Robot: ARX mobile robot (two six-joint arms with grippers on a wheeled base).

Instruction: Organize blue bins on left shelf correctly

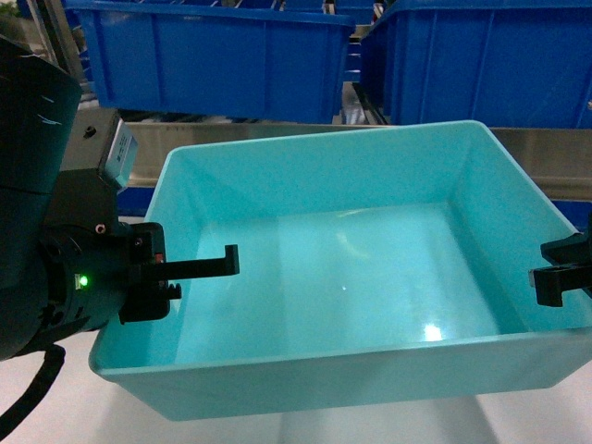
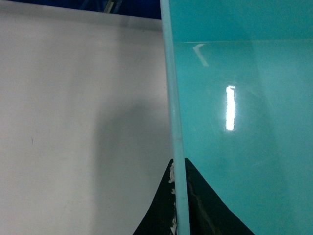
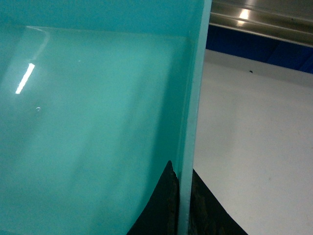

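Note:
A light turquoise blue bin (image 1: 324,277) fills most of the head view, empty and tilted a little, held above the white tabletop (image 1: 527,421). My left gripper (image 1: 185,276) is shut on its left wall, with one finger inside the tub. My right gripper (image 1: 558,277) is shut on its right wall. In the left wrist view the left gripper (image 2: 180,198) pinches the thin rim of the bin (image 2: 234,122) between two black pads. The right wrist view shows the right gripper (image 3: 185,203) clamping the bin (image 3: 98,122) the same way. The steel beam of the left shelf (image 1: 277,134) runs just behind the bin.
Two darker royal-blue ribbed bins (image 1: 222,55) (image 1: 490,65) stand on the rack behind the beam. The beam (image 3: 259,19) also shows at the top of the right wrist view. White tabletop (image 2: 73,122) (image 3: 254,137) lies under both bin sides.

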